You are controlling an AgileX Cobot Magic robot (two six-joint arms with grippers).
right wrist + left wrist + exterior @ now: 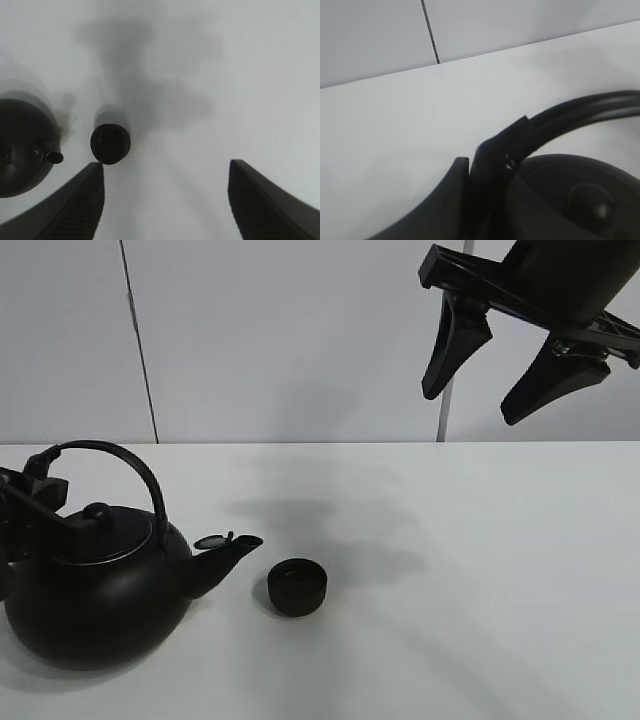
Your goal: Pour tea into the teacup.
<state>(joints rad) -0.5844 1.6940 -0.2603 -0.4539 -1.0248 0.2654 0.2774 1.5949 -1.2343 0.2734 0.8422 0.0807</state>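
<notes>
While the left gripper (35, 502) was clamped shut on the arched handle (120, 465) of the kettle (95, 590), its fingers (487, 165) pinched the bar low on the side away from the spout, as the left wrist view showed. The kettle sat upright on the white table (480, 620) at the left of the high view, lid knob (96, 511) on top, spout (228, 558) aimed toward the middle with its small flap (212, 541) tipped up.

The teacup (297, 586) stood on the table just beside the spout tip, apart from it, mouth upward. Contents could not be made out. Nothing lay between spout and cup.

The right gripper (478, 395) hung high above the table at the upper right of the high view, jaws apart and empty, well away from both kettle and cup. Its wrist camera looked straight down: teacup (110, 143) and kettle (22, 145) appeared beyond the near finger (75, 210), with soft arm shadows spread over the tabletop (260, 100). Behind the table ran a pale panelled wall (300, 340) with a dark vertical seam (138, 340).
</notes>
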